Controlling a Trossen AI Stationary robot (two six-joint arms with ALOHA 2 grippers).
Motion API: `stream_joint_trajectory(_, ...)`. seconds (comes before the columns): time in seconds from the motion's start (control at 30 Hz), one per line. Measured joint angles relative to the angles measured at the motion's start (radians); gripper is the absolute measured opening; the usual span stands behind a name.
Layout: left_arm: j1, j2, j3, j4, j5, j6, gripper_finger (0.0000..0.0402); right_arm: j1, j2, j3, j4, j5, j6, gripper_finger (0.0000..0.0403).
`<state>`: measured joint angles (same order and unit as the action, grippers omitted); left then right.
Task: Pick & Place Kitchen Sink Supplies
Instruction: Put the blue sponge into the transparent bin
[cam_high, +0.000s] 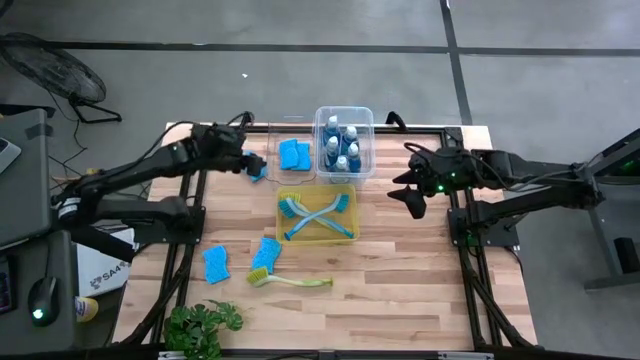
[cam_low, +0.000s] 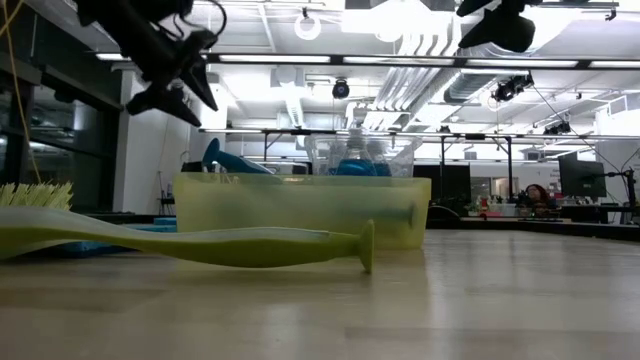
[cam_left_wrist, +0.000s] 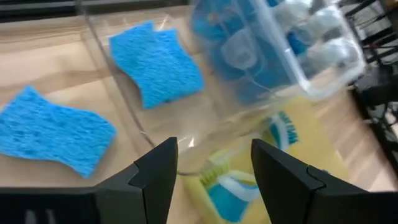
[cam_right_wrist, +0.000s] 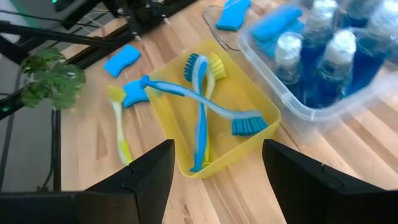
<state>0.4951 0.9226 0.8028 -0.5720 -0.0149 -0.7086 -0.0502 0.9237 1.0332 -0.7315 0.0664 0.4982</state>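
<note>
— High view first: where were the sponges?
— Two sponges (cam_high: 294, 154) lay in the clear tray (cam_high: 284, 170) at the far side; two loose sponges (cam_high: 216, 264) and a yellow-green brush (cam_high: 290, 281) sat on the desk (cam_high: 400, 290) near the plant (cam_high: 203, 328).
— And the end effectors?
— Left end effector (cam_high: 256, 165) hovered by that tray, fingers apart, empty. Right end effector (cam_high: 408, 190) waited right of the yellow bin (cam_high: 317, 238), also spread wide.

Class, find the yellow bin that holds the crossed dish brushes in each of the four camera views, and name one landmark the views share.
High view: yellow bin at table centre, below the clear bottle bin.
Low view: mid-picture, behind the yellow-green brush.
Left wrist view: a yellow part past the fingers.
Right wrist view: centre.
Shared landmark: the clear bottle bin adjoins it in every view.
</note>
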Motion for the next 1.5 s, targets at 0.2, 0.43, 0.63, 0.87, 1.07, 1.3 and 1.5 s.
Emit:
stream_joint_trajectory(0.2,0.224,0.049,0.000,-0.007,0.138,0.112,0.0200,0.035,0.000,0.000,-0.013,0.050,0.077,0.0236)
stream_joint_trajectory(0.43,0.400,0.164,0.000,-0.006,0.283,0.204,0.0200,0.060,0.000,0.000,-0.013,0.128,0.107,0.0236)
stream_joint_trajectory(0.63,0.455,0.294,0.000,-0.006,0.274,0.231,0.0200,0.060,0.001,0.000,-0.013,0.166,0.110,0.0236)
stream_joint_trajectory(0.87,0.469,0.398,0.000,-0.008,0.151,0.244,0.0200,0.060,0.001,0.000,-0.013,0.171,0.123,0.0236)
stream_joint_trajectory(1.07,0.469,0.461,0.000,-0.032,0.046,0.249,0.0200,0.060,0.001,0.000,-0.013,0.171,0.131,0.0236)
stream_joint_trajectory(1.3,0.469,0.512,0.000,-0.024,-0.017,0.230,0.0200,0.060,0.001,0.000,-0.013,0.196,0.132,0.0236)
stream_joint_trajectory(1.5,0.476,0.545,0.000,-0.021,-0.026,0.230,0.0200,0.060,0.001,0.000,-0.013,0.206,0.134,0.0236)
